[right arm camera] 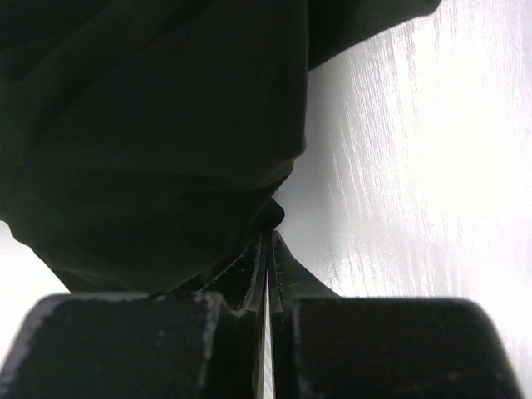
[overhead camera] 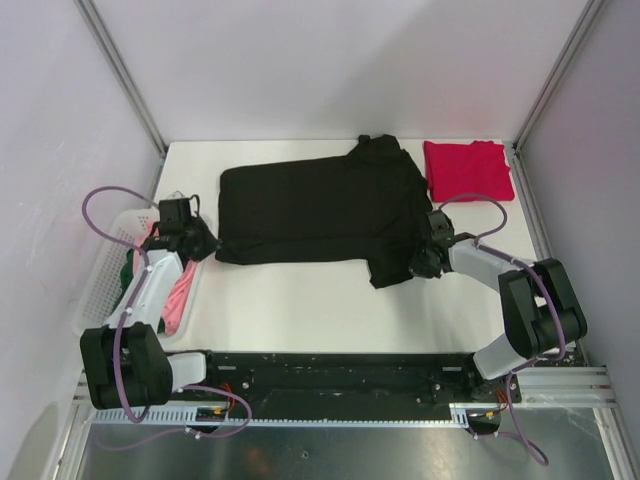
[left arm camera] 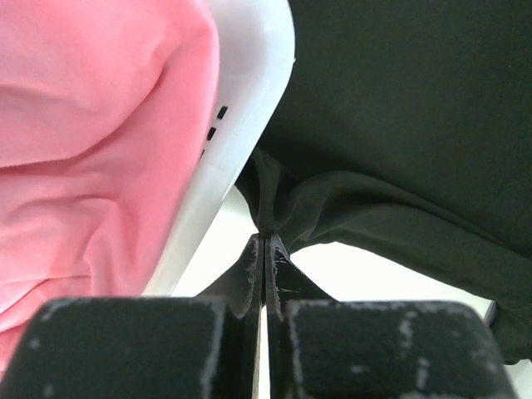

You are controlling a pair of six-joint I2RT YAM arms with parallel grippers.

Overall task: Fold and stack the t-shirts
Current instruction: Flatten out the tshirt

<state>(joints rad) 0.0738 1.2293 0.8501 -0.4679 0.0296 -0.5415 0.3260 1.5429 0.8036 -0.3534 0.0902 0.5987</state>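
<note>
The black t-shirt point(overhead camera: 315, 210) lies spread across the white table, partly folded. My left gripper point(overhead camera: 205, 243) is shut on its left near corner; the pinched black cloth point(left arm camera: 274, 204) shows at the fingertips point(left arm camera: 264, 241) in the left wrist view. My right gripper point(overhead camera: 415, 268) is shut on the shirt's right near edge, and the black cloth point(right arm camera: 150, 150) bunches above its closed tips point(right arm camera: 268, 237). A folded crimson red t-shirt point(overhead camera: 467, 168) lies at the far right of the table. A pink garment point(overhead camera: 178, 300) and a dark green one point(overhead camera: 130, 268) sit in the basket.
The white lattice basket point(overhead camera: 105, 270) stands at the table's left edge, and its rim point(left arm camera: 241, 125) is close beside my left gripper. Metal frame posts rise at the back corners. The black rail point(overhead camera: 330, 375) runs along the near edge.
</note>
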